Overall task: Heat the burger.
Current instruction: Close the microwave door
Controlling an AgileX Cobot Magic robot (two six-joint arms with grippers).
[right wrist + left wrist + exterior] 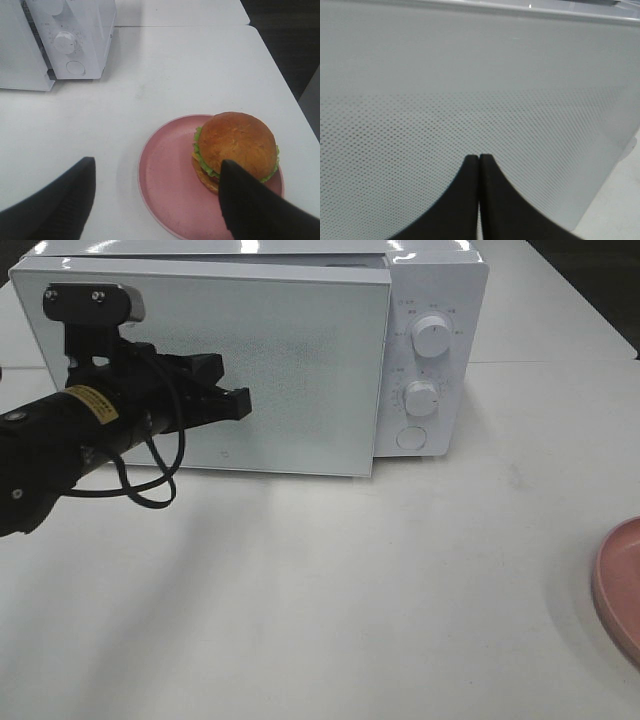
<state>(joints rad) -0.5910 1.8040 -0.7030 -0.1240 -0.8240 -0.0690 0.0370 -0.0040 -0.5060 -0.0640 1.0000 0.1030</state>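
Observation:
The burger [235, 145], with a golden-brown bun and green lettuce, sits on the right part of a pink plate [165, 190] in the right wrist view. My right gripper [158, 164] hovers over the plate, open, with one finger [250, 200] overlapping the burger's near edge and nothing held. The white microwave [430, 300] stands at the back of the table. Its door [290, 360] stands slightly out from the body at its right edge. My left gripper [240, 403] is shut and empty, its tips [479, 157] pointing at the door's dotted window.
Two knobs [432, 336] [421, 398] and a round button [411, 437] sit on the microwave's right panel. In the exterior view only the plate's rim [620, 580] shows at the right edge. A black cable [150, 490] loops under the left arm.

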